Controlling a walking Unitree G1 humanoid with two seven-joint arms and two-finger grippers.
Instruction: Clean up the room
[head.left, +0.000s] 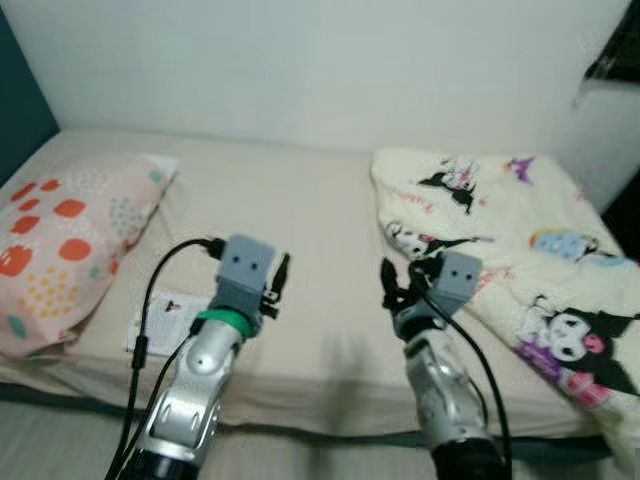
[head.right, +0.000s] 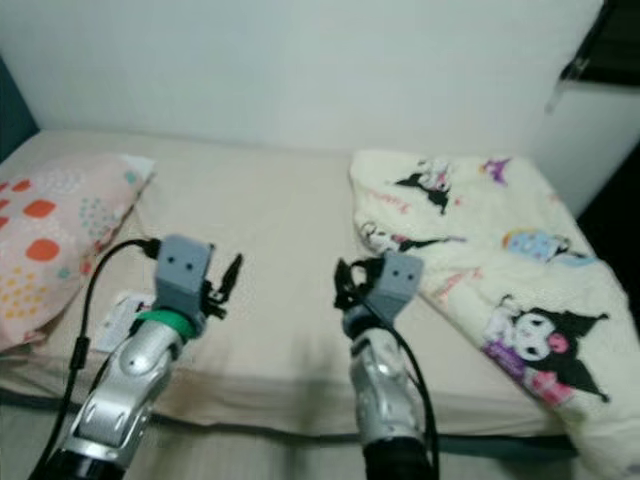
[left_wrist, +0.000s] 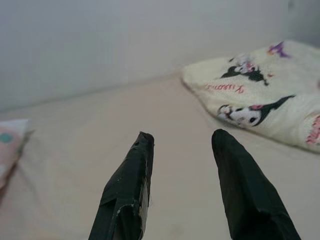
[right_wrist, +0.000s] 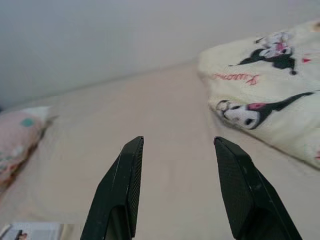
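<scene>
Approach step: left tool (head.left: 280, 283) and right tool (head.left: 392, 285), both open and empty, hover over beige bed (head.left: 300, 240); next, grasp crumpled cream cartoon-print blanket (head.left: 500, 240)

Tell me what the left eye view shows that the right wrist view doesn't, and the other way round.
Left eye view: the two silver arms from above, with their black cables, the left end effector, and a teal wall at the robot's left.

Right wrist view: a close look along the right end effector, its two black fingers spread apart with nothing between them.

Both: the beige bed sheet, the spotted pillow, the cartoon-print blanket, a leaflet near the bed's edge, and the white wall.
</scene>
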